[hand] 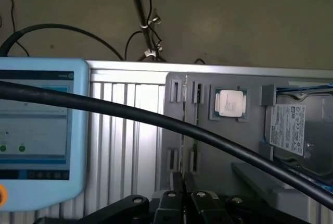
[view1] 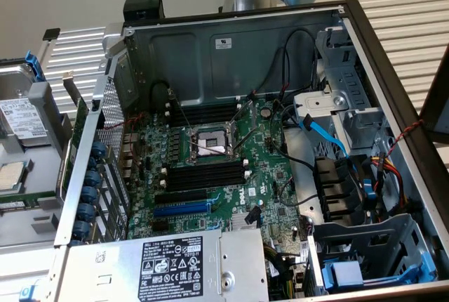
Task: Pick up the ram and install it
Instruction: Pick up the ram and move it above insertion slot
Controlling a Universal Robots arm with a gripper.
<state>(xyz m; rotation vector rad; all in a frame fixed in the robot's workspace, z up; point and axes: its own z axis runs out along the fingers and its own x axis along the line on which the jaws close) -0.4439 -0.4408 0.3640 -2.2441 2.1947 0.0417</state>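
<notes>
In the wrist view my gripper [hand: 182, 181] is shut, its two black fingers [hand: 171, 200] pressed together. The ram [hand: 183, 130] sticks out from between the fingertips, seen edge-on as a thin dark green strip. It hangs well above a grey parts tray [hand: 244, 146]. The tray's left pair of holder clips [hand: 174, 91] stands bare. In the exterior view the open computer case shows its green motherboard [view1: 263, 182] with bare black memory slots [view1: 203, 175] below the processor socket [view1: 207, 144] and more [view1: 203, 112] above it.
The tray also carries a loose processor [hand: 230, 102], a hard drive [hand: 291, 130] and another thin stick [hand: 196, 130] in its holder. A pale blue control tablet [hand: 36, 130] lies beside it. A thick black cable [hand: 156, 120] crosses the wrist view. Cables and drive cages [view1: 351, 175] crowd the case's right side.
</notes>
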